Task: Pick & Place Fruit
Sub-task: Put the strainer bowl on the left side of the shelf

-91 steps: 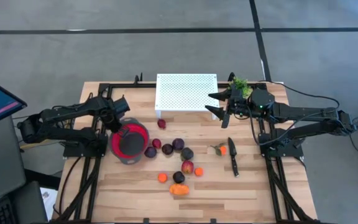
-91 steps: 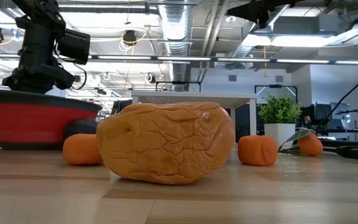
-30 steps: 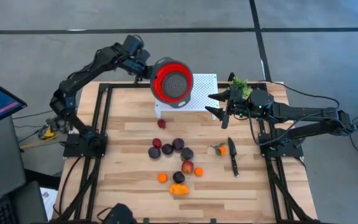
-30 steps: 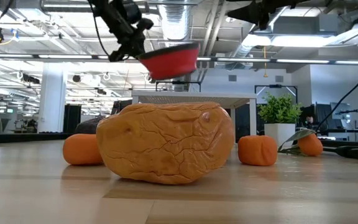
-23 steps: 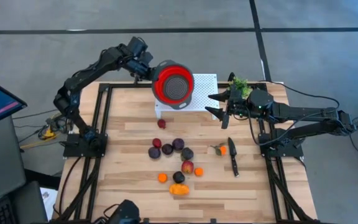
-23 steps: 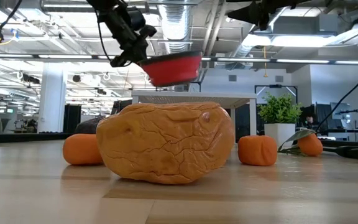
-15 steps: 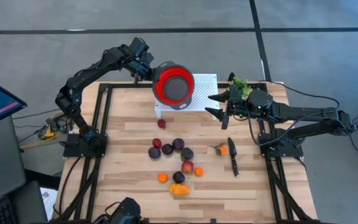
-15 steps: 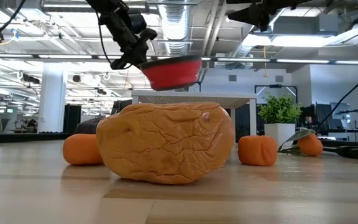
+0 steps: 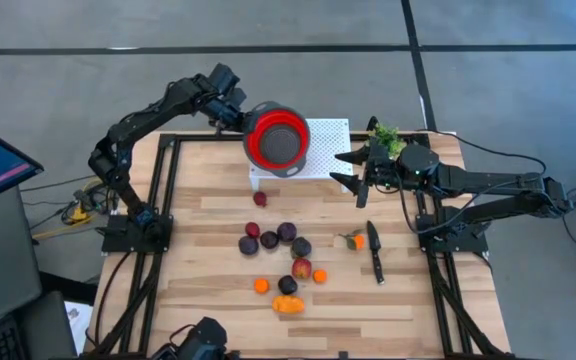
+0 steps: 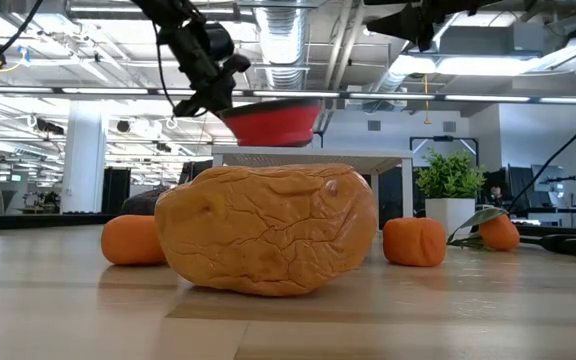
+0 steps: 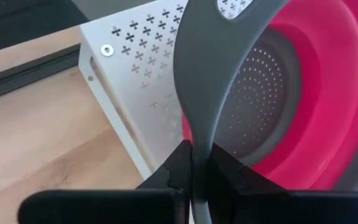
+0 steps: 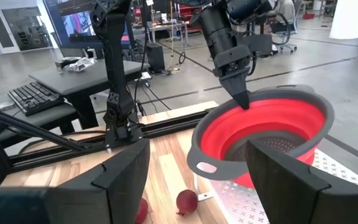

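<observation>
A red colander point(image 9: 277, 138) with a grey rim hangs in the air over the left part of the white perforated stand point(image 9: 326, 150); it also shows in the low view point(image 10: 268, 122) and the right wrist view point(image 12: 266, 134). My left gripper point(image 9: 236, 118) is shut on it. The fruit lies on the wooden table: dark plums point(image 9: 269, 238), a red ball point(image 9: 260, 198), small oranges point(image 9: 261, 285), a red-yellow ball point(image 9: 302, 268) and the larger orange piece point(image 9: 288, 304), which fills the low view point(image 10: 268, 230). My right gripper point(image 9: 348, 168) hovers open by the stand's right end. My left gripper point(image 11: 196, 163) pinches the colander's grey handle tab point(image 11: 194, 134) between its two fingers, the tab standing edge-on in the gap. The fingers point(image 12: 236, 87) come from above, slanting in from the far left. The colander is lifted clear, about level, open side up.
A black-handled knife point(image 9: 375, 250) lies right of the fruit beside an orange with a leaf point(image 9: 351, 239). A small green potted plant point(image 9: 385, 133) stands at the far right corner. Black frame rails run along both table sides.
My left gripper has carried the colander up off the table toward the white stand, still shut on its handle. The colander, tilted a second ago, now hangs flatter and lower. The right arm and the fruit have kept still.
</observation>
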Robot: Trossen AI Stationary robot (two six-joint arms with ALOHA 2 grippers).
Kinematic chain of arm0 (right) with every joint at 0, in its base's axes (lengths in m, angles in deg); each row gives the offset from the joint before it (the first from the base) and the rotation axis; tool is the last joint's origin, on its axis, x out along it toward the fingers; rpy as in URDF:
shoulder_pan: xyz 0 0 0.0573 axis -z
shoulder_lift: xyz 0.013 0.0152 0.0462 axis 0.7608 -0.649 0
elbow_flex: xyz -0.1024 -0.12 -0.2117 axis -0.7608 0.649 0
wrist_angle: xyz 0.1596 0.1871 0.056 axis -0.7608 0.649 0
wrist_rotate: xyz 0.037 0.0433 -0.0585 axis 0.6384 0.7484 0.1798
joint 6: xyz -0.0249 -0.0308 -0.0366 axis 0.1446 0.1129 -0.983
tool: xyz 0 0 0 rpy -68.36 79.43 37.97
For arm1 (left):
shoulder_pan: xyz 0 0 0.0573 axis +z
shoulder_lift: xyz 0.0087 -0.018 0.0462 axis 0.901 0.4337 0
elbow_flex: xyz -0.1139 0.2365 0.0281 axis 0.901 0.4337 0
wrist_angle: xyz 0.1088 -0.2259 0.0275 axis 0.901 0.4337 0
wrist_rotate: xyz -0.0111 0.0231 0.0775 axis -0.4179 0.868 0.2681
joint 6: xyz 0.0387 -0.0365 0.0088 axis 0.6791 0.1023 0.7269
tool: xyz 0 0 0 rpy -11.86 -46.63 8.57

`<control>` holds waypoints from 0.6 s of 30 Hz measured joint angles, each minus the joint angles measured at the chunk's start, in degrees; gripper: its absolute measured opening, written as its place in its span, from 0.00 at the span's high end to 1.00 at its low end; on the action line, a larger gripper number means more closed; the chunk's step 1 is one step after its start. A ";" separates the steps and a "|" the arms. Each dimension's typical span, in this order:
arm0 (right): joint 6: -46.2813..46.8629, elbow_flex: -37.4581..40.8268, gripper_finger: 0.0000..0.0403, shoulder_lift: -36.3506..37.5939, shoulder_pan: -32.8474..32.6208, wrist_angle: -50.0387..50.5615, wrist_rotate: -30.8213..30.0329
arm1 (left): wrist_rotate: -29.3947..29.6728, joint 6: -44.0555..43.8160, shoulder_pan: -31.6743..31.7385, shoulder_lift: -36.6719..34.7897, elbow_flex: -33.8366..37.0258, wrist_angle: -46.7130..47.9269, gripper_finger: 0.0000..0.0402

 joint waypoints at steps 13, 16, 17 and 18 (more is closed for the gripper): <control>0.00 0.00 0.35 0.00 0.04 0.00 0.00 | 0.12 2.84 -0.09 -0.02 0.26 -4.62 0.81; 0.00 0.00 0.35 0.00 0.04 0.00 0.00 | 0.13 2.90 -0.08 -0.02 0.26 -5.80 0.75; 0.00 0.00 0.35 -0.01 0.04 0.00 0.01 | 0.14 2.94 0.02 -0.03 0.26 -5.97 0.73; 0.00 0.00 0.35 0.00 0.04 0.00 0.00 | 0.15 3.22 0.28 -0.20 0.26 -6.12 0.71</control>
